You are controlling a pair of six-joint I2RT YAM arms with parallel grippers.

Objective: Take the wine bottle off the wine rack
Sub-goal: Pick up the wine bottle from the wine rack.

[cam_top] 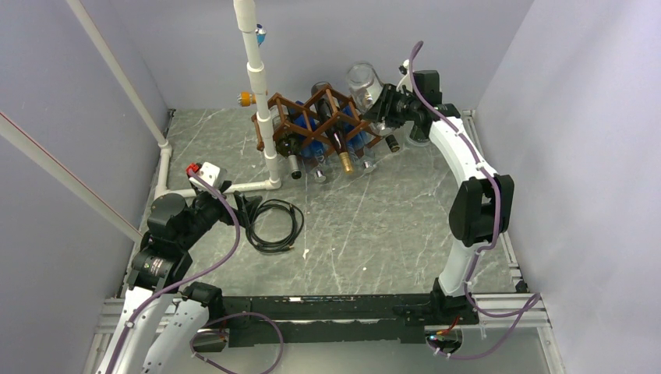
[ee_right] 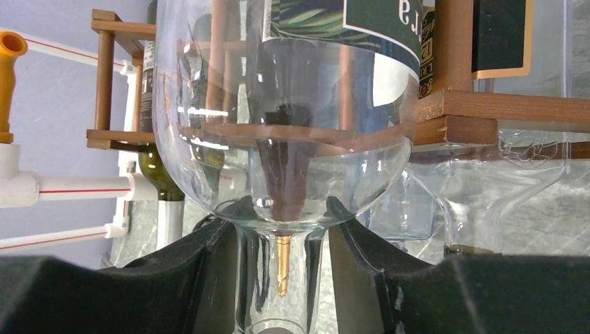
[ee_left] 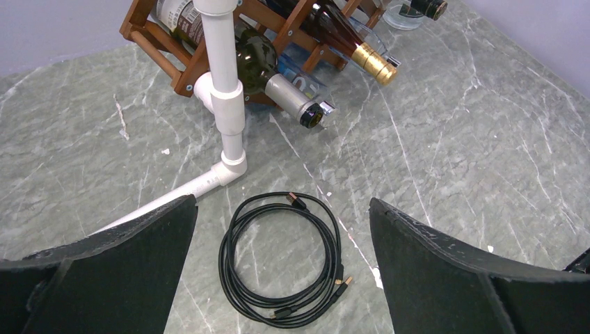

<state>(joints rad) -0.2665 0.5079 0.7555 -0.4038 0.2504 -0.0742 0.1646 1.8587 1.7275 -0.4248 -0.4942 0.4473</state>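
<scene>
I am holding the bottle [ee_right: 278,125], a clear glass one with a dark label, at the right end of the rack's [ee_right: 487,108] top row. It is tilting, base raised toward the back wall and neck pointing down into my right claw [ee_right: 278,216]. That claw is pinching the neck just below the shoulder, a black finger [ee_right: 202,278] pressing on each side. I cannot tell whether the glass is resting on the wood or hanging just clear of it.

Lower in the rack, a dark bottle with a silver cap [ee_left: 268,69] and one with a gold foil top [ee_left: 369,62] are lying with their necks sticking out toward me. A white pipe frame [ee_left: 221,90] is standing just in front of the rack's left end.

My left claw [ee_left: 282,203] is hovering spread wide over a coiled black cable [ee_left: 292,313] lying on the grey marbled table [ee_left: 452,125], well apart from the rack and gripping nothing.
</scene>
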